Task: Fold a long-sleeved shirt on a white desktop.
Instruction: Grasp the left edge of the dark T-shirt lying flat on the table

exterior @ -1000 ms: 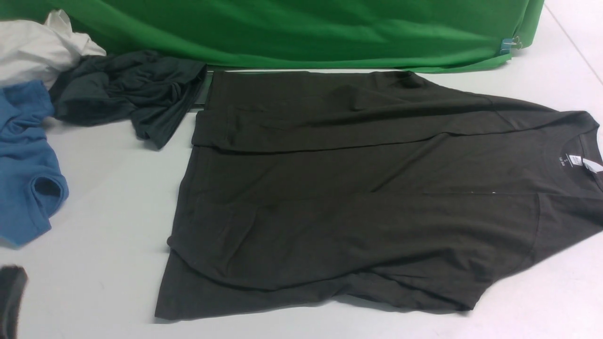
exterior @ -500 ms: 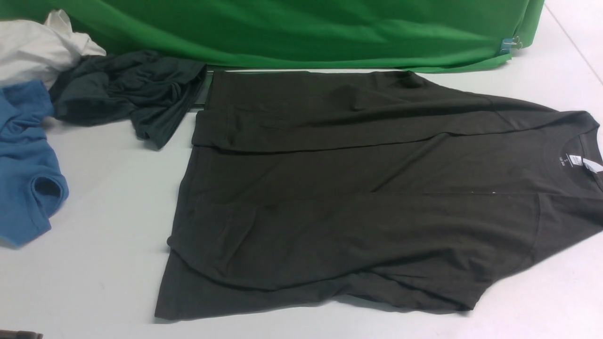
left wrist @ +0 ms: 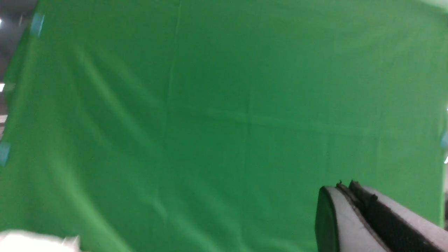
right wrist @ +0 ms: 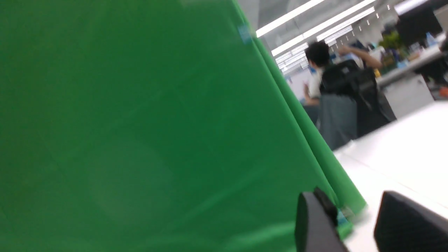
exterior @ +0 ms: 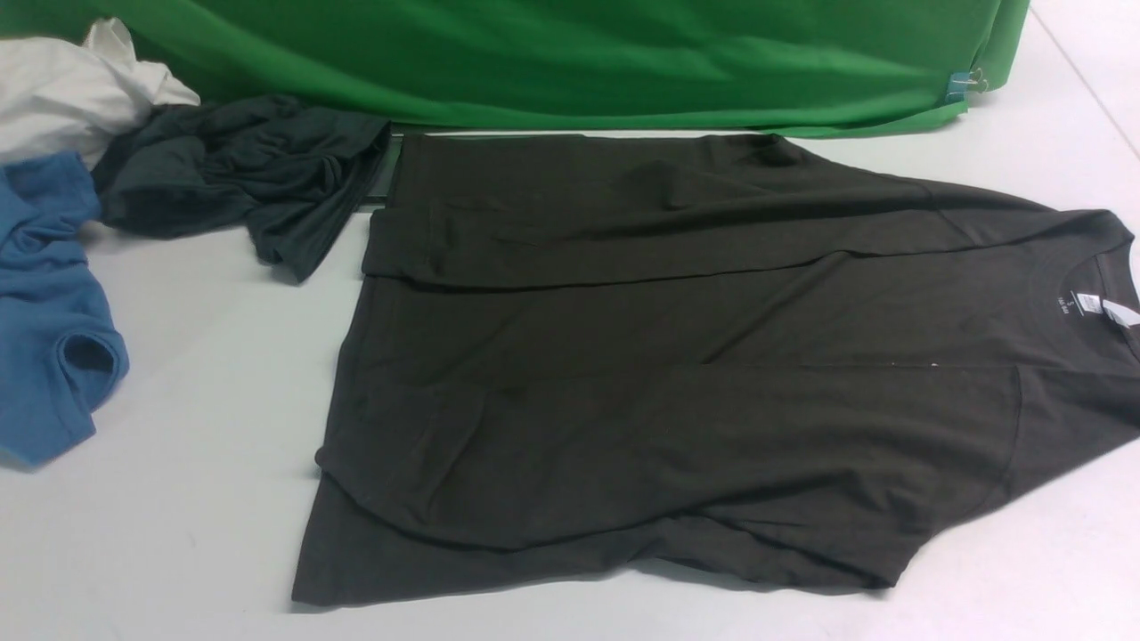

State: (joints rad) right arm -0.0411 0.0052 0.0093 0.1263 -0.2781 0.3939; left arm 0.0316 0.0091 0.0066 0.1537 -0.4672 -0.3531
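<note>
Olive-brown, nearly black knit, the long-sleeved shirt (exterior: 677, 383) lies spread flat on the white counter (exterior: 196, 374), filling the middle and right of the front view; its round neck with the small white neck label (exterior: 1085, 303) points to the robot's right, where the collar runs off the edge of the picture, and its hem faces left. The far side of it is folded in over the body along a straight edge; the near side is folded in too, with a looser, wrinkled lower layer showing beneath it at the near left corner. The shirt's far edge reaches the foot of the green cloth backdrop (exterior: 579, 62). To the left, a crumpled charcoal-grey garment (exterior: 240, 178) lies just beside the shirt's far left corner; a blue shirt (exterior: 44, 329) and a white garment (exterior: 71, 89) are heaped next to that.

The left end effector (left wrist: 344, 187) appears only in its wrist view, raised before the backdrop, its fingers pressed together with nothing between them; the right end effector (right wrist: 357, 224) shows only in its own wrist view, its two dark fingers parted by a clear gap and holding nothing, the counter's edge behind them.
</note>
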